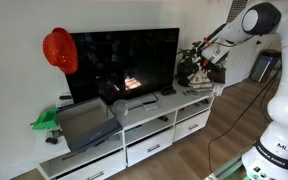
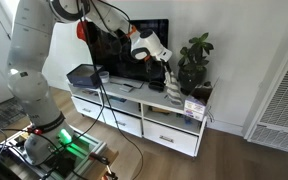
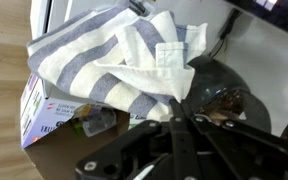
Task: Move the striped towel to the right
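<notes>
The striped towel (image 3: 114, 55), white with grey-blue bands, fills the upper part of the wrist view. It hangs bunched from my gripper (image 3: 177, 112), whose fingers are shut on one of its folds. In an exterior view the towel (image 2: 174, 86) dangles below the gripper (image 2: 165, 66) over the right end of the white TV stand (image 2: 134, 112), right next to the potted plant (image 2: 192, 62). In the exterior view from the other side the gripper (image 1: 200, 66) is in front of the plant (image 1: 197, 55), and the towel is hard to make out there.
A black TV (image 1: 124, 58) stands on the TV stand (image 1: 144, 128), with a red hat (image 1: 59, 48) beside it. A grey bin (image 1: 86, 122) sits at the stand's far end. A printed box (image 3: 42, 108) lies beside the towel. The plant's dark pot (image 3: 222, 92) is close to the fingers.
</notes>
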### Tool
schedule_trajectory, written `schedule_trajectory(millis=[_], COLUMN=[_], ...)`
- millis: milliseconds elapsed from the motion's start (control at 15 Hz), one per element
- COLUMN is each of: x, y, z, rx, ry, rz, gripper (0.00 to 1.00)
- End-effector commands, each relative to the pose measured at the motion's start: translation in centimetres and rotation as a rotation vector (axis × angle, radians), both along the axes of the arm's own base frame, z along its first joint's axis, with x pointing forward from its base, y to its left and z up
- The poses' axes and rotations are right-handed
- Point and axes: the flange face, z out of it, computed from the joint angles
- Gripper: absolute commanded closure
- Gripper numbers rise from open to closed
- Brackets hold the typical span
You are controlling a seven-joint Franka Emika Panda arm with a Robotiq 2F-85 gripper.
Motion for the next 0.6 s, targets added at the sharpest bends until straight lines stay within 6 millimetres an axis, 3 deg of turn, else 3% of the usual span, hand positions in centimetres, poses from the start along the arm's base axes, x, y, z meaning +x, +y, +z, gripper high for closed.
schedule_trajectory(millis=[0, 200, 533], x=[2.1, 3.6, 6.6], y=[-1.6, -2.1, -0.9], z=[-1.3, -2.9, -6.3], rx=[-0.072, -0.114, -0.114], ry=[-0.084, -0.16, -0.206], rz=[-0.153, -0.258, -0.32], gripper=[1.0, 1.0, 1.0])
